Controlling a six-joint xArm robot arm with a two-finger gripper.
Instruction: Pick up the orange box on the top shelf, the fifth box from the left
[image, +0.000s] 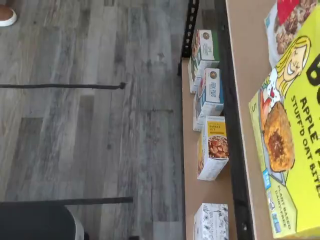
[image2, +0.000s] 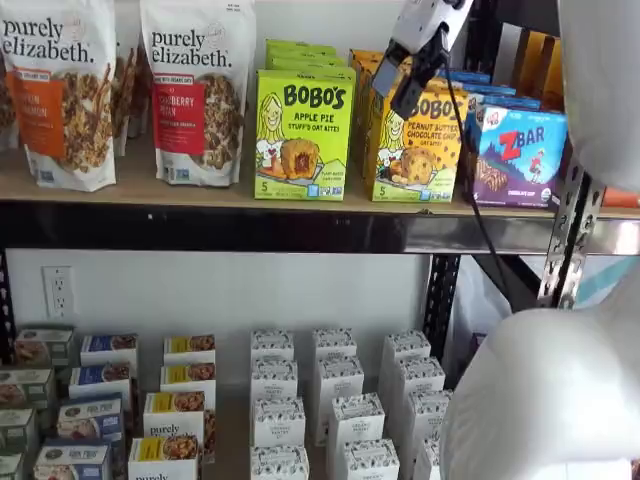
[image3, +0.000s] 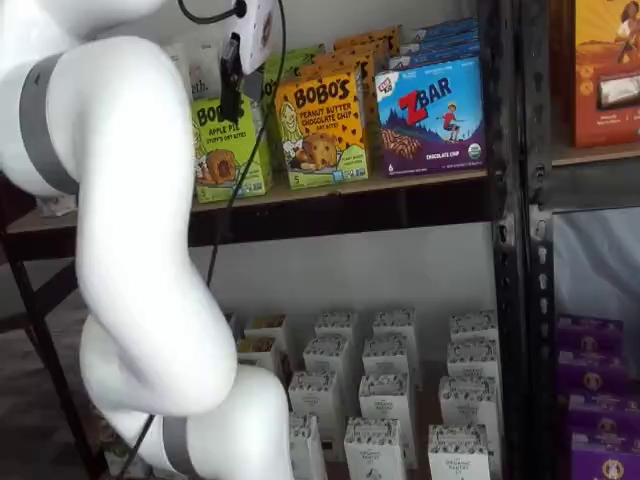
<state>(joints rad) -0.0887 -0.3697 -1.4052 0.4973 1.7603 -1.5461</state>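
Hanging before the orange box (image2: 416, 140) on the top shelf (image2: 200, 190), jaws apparently spread wide, gripping nothing

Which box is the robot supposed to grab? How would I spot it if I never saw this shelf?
Look at the top shelf, the tan board with a shiny black front rail. Between a lime-green Apple Pie box and a blue Zbar box stands the orange box. It is orange-yellow and reads "Peanut Butter Chocolate Chip".
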